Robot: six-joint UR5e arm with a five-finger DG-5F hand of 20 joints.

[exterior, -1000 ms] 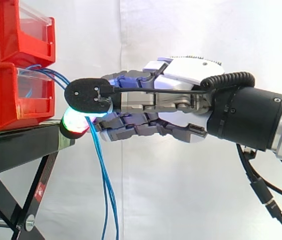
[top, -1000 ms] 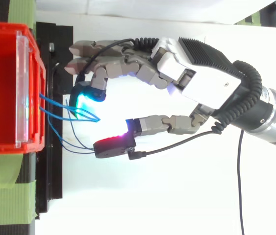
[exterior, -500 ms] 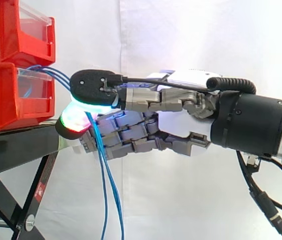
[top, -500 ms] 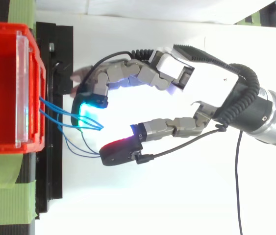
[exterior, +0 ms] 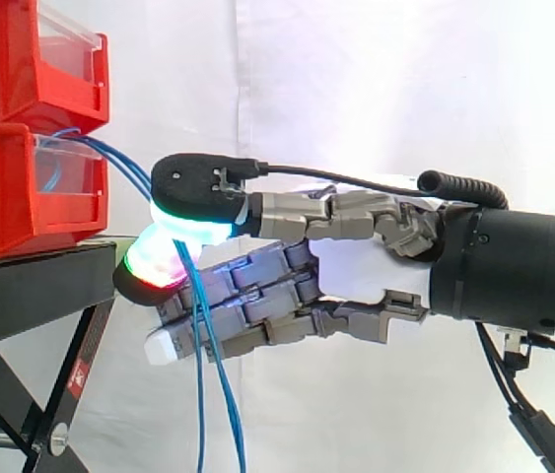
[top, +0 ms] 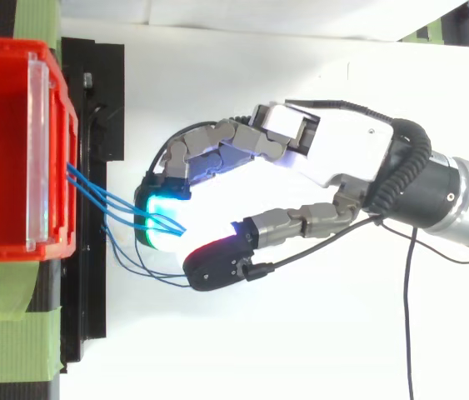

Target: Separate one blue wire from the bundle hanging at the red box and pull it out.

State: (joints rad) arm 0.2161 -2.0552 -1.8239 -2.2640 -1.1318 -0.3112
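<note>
The hand [exterior: 356, 268] is reaching in level from the right, just in front of the lower red box [exterior: 11, 207], which is sitting on the black desk [exterior: 31, 286] under a second red bin [exterior: 1, 59]. The blue wires [exterior: 201, 424] are coming out of the lower box's front, arching over its edge and hanging down past the edge of the desk, so they are dangling free where the hand can get at them.

The fingers [exterior: 154, 266] are curling in, and the thumb [exterior: 198, 182] is lying just above them. The wires are running down through the narrow space between the thumb's pad and the glowing finger pad below it. From above, a small loop of wire is lying right across the cyan pad. It looks like a pinch closing on the bundle, though I cannot tell whether one strand or several are caught.

My guess is the separating is only starting, since the strands are all running close together at the pads.
</note>
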